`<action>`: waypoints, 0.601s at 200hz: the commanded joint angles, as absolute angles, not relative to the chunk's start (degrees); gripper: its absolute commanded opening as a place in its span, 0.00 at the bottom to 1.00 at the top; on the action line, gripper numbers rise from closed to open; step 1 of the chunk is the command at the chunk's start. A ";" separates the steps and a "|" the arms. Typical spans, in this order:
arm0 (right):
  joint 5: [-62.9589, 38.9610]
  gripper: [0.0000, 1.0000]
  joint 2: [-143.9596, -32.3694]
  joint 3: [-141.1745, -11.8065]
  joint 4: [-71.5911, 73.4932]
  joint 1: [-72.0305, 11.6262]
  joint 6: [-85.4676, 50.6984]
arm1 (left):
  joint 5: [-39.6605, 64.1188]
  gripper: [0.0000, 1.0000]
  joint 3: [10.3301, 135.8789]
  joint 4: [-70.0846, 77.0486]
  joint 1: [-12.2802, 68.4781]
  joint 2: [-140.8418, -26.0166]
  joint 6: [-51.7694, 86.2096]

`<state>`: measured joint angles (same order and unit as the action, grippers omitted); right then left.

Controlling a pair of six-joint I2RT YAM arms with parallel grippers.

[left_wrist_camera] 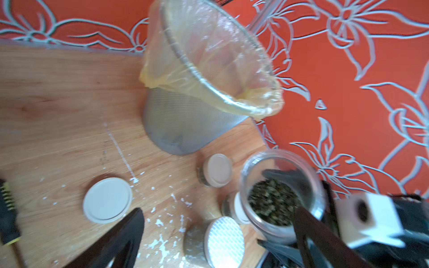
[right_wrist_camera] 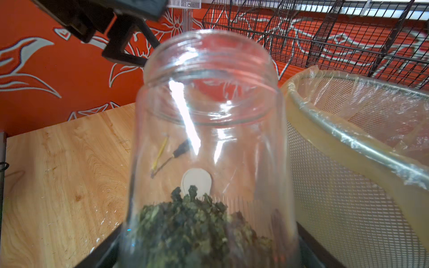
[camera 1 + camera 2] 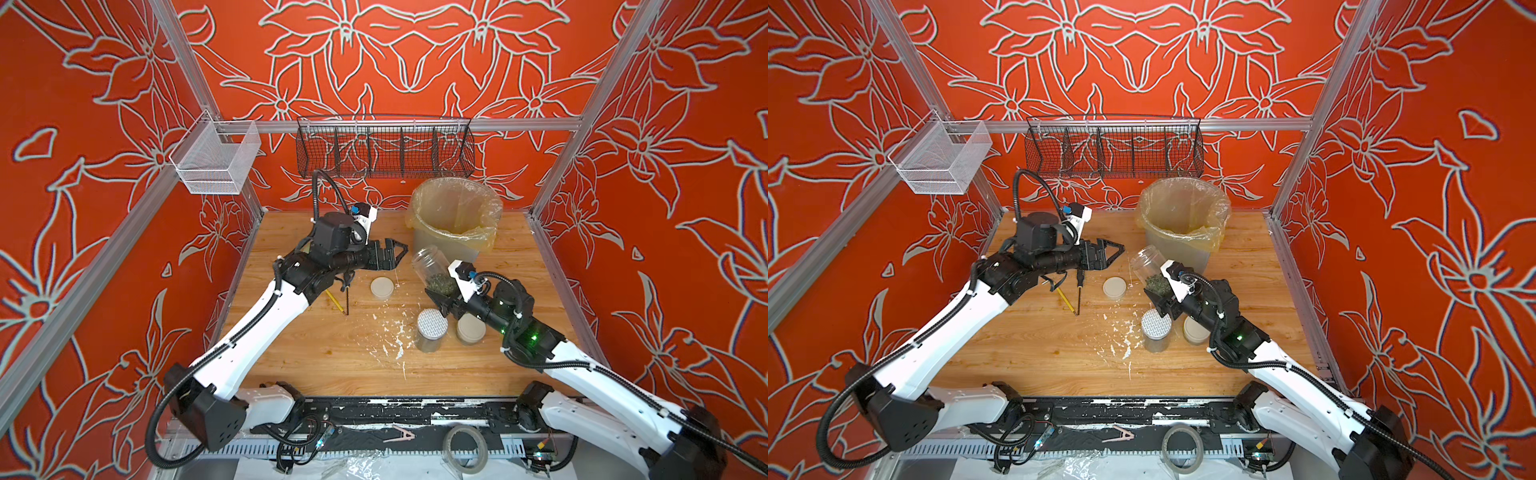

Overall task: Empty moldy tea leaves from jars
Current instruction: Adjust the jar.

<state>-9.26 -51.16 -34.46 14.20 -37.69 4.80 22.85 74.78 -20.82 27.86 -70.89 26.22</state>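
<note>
My right gripper (image 3: 441,296) (image 2: 209,255) is shut on the base of an open, lidless clear jar (image 3: 430,264) (image 3: 1147,264) (image 2: 209,130). It holds the jar tilted above the table, just in front of the bin. Dark olive moldy tea leaves (image 3: 439,284) (image 1: 274,204) (image 2: 195,227) lie at the jar's bottom end. The jar's loose cream lid (image 3: 382,286) (image 1: 107,199) lies flat on the wood. My left gripper (image 3: 398,250) (image 1: 219,211) hangs open and empty to the left of the jar's mouth. A dotted-lid jar (image 3: 432,330) (image 1: 222,243) and a cream-lidded jar (image 3: 471,329) stand closed under my right arm.
A grey mesh bin (image 3: 457,220) (image 2: 348,185) with a yellowish liner stands at the back right. A yellow pencil (image 3: 334,301) and a black tool (image 3: 346,298) lie under my left arm. White flecks (image 3: 390,336) dot the table. A wire basket hangs on the back rail.
</note>
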 commanded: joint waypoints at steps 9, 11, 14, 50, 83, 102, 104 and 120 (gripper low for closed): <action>-8.51 0.02 -52.01 -39.73 23.72 -37.86 1.61 | 36.22 1.00 71.46 -8.65 27.93 -67.55 31.60; -8.52 0.02 -52.14 -39.84 23.84 -37.87 1.54 | 36.87 1.00 71.32 -8.09 27.94 -67.45 31.92; -8.60 0.02 -52.34 -40.05 23.93 -37.88 1.41 | 37.70 1.00 71.10 -7.34 27.95 -67.33 32.39; -10.59 0.01 -53.85 -41.39 26.54 -37.88 0.15 | 36.45 0.99 71.07 -8.62 29.47 -67.17 30.93; -13.15 0.01 -54.92 -42.91 26.96 -37.88 0.92 | 36.95 0.99 71.44 -5.95 31.48 -69.68 29.41; -13.75 0.01 -55.02 -43.25 27.14 -37.88 1.23 | 34.91 0.99 72.68 -6.22 32.41 -71.45 29.20; -13.79 0.01 -55.02 -43.27 27.20 -37.88 1.30 | 34.72 0.99 72.68 -6.08 32.43 -71.58 29.29; -14.08 0.01 -54.93 -43.24 27.83 -37.88 1.33 | 34.34 0.99 72.77 -4.04 32.69 -73.05 30.54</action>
